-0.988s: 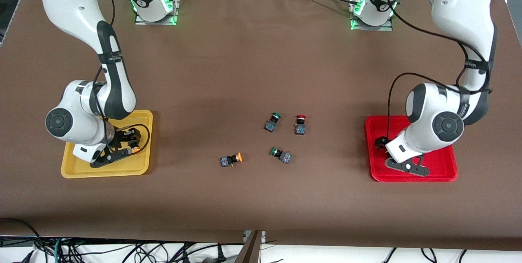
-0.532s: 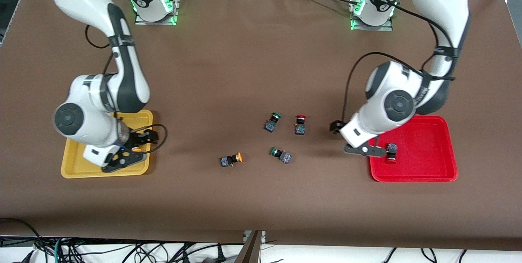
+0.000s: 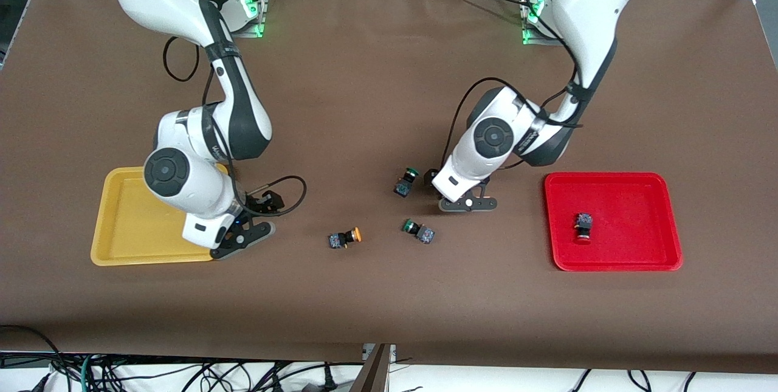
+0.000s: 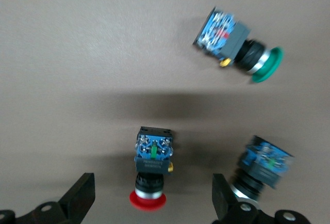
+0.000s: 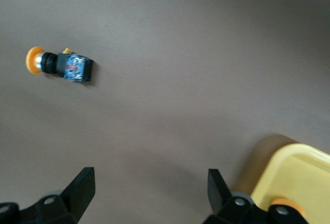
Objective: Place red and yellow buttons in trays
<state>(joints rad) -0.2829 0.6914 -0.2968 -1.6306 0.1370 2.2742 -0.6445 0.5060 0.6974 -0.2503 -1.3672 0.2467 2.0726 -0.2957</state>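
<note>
Red-capped button (image 3: 584, 226) lies in red plastic tray (image 3: 659, 222); yellow tray (image 3: 121, 222) shows orange cap (image 5: 281, 206) at rim; left gripper (image 4: 152, 201) wide open, empty, over second red-capped button (image 4: 152, 170); right gripper (image 5: 147, 195) open, empty, beside yellow tray; orange-capped button (image 3: 345, 237) left on brown table (image 3: 364, 76).

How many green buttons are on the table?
2. One green button lies mid-table beside the left gripper. The other lies nearer the camera. More could be hidden under the arms.

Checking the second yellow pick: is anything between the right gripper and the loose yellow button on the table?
Nothing visible. The right gripper, open, hangs over the yellow tray's edge, and only bare brown table lies between it and the yellow button. The green buttons lie toward the left arm's end, off that path.
</note>
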